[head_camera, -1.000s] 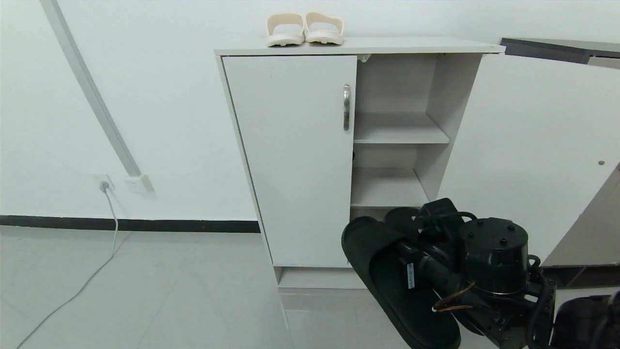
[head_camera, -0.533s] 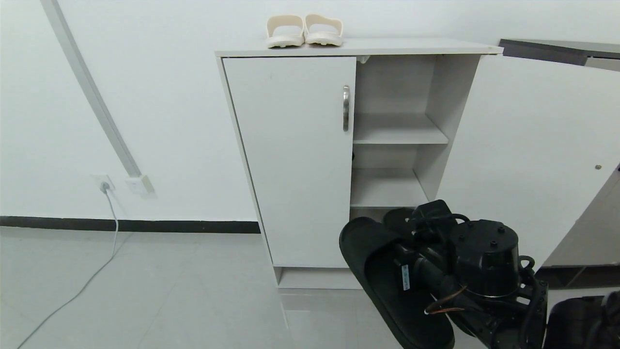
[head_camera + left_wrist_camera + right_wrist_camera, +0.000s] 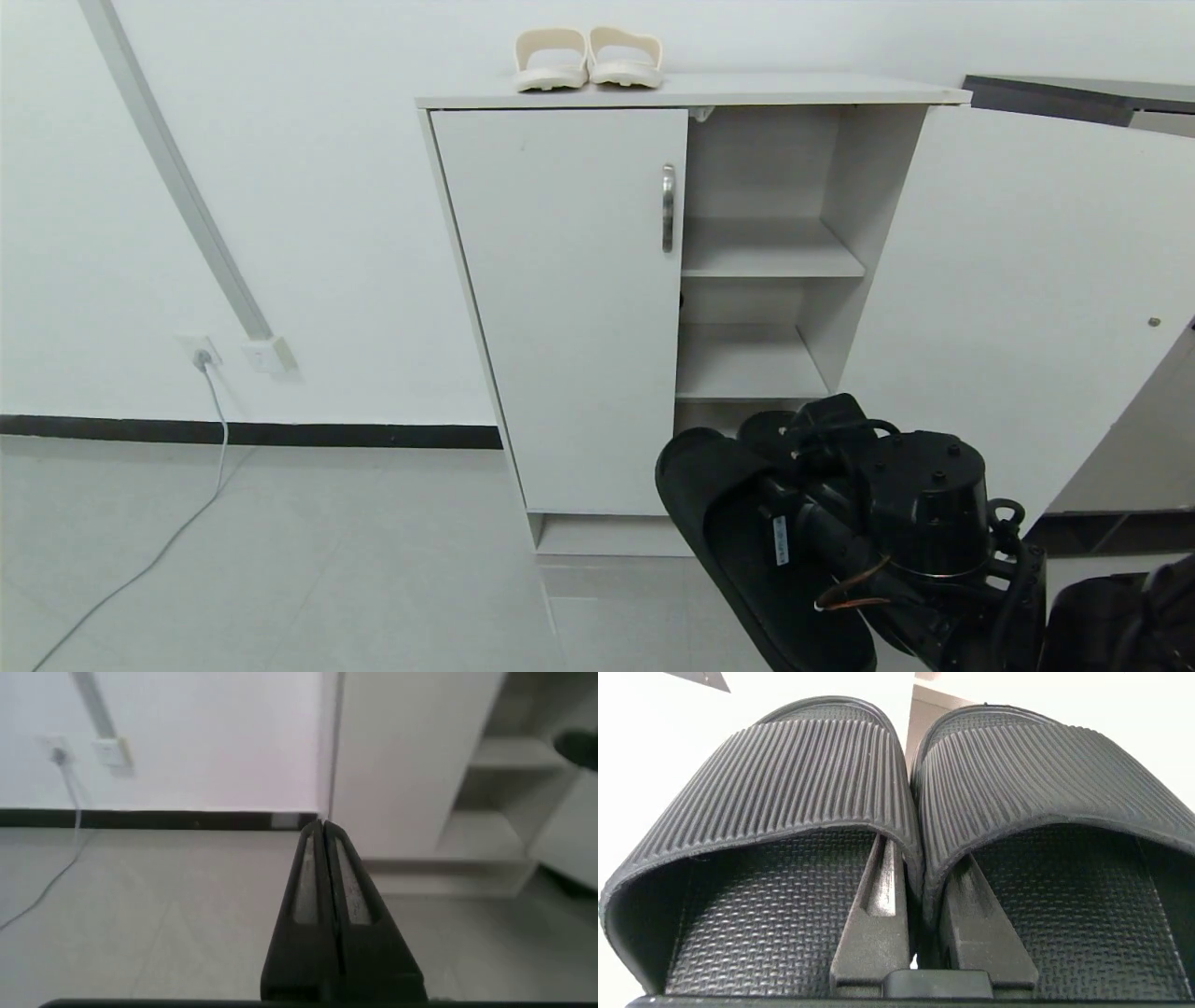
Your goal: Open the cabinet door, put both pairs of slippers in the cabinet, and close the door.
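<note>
The white cabinet [image 3: 560, 308] stands against the wall with its right door [image 3: 1018, 280] swung open and its left door shut. A pair of cream slippers [image 3: 588, 58] rests on its top. My right gripper [image 3: 794, 509] is low in front of the open side, shut on a pair of black slippers [image 3: 747, 541]. In the right wrist view its fingers [image 3: 878, 919] reach inside the black slippers [image 3: 813, 793] and pinch their two inner edges together. My left gripper [image 3: 324, 873] is shut and empty, low over the floor in front of the cabinet [image 3: 420, 756].
Two bare shelves [image 3: 766, 257] show inside the open half. A wall socket with a grey cable [image 3: 201, 359] is at the left, and the cable trails across the tiled floor. A dark-topped piece of furniture [image 3: 1074, 93] stands behind the open door.
My right gripper with the black slippers has shifted slightly left and lower. The cabinet and the cream slippers have not moved.
</note>
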Motion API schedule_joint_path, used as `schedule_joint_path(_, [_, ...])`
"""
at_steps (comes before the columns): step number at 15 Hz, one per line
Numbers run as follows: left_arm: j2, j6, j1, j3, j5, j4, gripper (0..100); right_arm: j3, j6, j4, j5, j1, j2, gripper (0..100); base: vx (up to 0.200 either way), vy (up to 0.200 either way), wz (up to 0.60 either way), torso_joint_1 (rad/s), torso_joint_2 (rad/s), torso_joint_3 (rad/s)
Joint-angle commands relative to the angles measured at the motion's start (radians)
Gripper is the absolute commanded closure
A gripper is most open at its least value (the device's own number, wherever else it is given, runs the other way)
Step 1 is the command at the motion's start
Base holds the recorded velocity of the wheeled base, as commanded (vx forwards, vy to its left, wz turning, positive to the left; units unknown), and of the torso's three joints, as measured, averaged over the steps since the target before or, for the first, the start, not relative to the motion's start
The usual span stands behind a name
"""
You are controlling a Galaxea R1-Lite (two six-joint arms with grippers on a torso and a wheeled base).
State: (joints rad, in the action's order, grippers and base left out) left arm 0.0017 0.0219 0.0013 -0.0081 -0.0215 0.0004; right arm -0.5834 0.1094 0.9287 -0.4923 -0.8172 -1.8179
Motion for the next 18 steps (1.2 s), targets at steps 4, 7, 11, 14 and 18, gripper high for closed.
schedule_joint_path(4, [-0.002, -0.022, -0.001, 0.008, 0.026, 0.003, 100, -0.029, 0.003, 0.021, -0.005, -0.005, -0.052, 100, 0.0, 0.0, 0.0, 0.0, 0.0, 0.0])
schedule_joint_path(7, [-0.002, -0.033, -0.001, 0.008, 0.025, 0.003, 100, -0.09, 0.016, 0.021, -0.051, -0.02, -0.09, 100, 0.0, 0.0, 0.0, 0.0, 0.0, 0.0])
schedule_joint_path(11, [-0.002, -0.031, -0.001, 0.008, 0.025, 0.003, 100, -0.182, 0.041, 0.019, -0.206, -0.062, -0.146, 100, 0.0, 0.0, 0.0, 0.0, 0.0, 0.0])
schedule_joint_path(14, [-0.002, -0.031, -0.001, 0.008, 0.025, 0.003, 100, -0.217, 0.043, 0.018, -0.25, -0.074, -0.173, 100, 0.0, 0.0, 0.0, 0.0, 0.0, 0.0])
schedule_joint_path(18, [-0.002, -0.031, -0.001, 0.008, 0.025, 0.003, 100, -0.214, 0.053, 0.021, -0.25, -0.065, -0.202, 100, 0.0, -0.2, 0.0, 0.0, 0.0, 0.0])
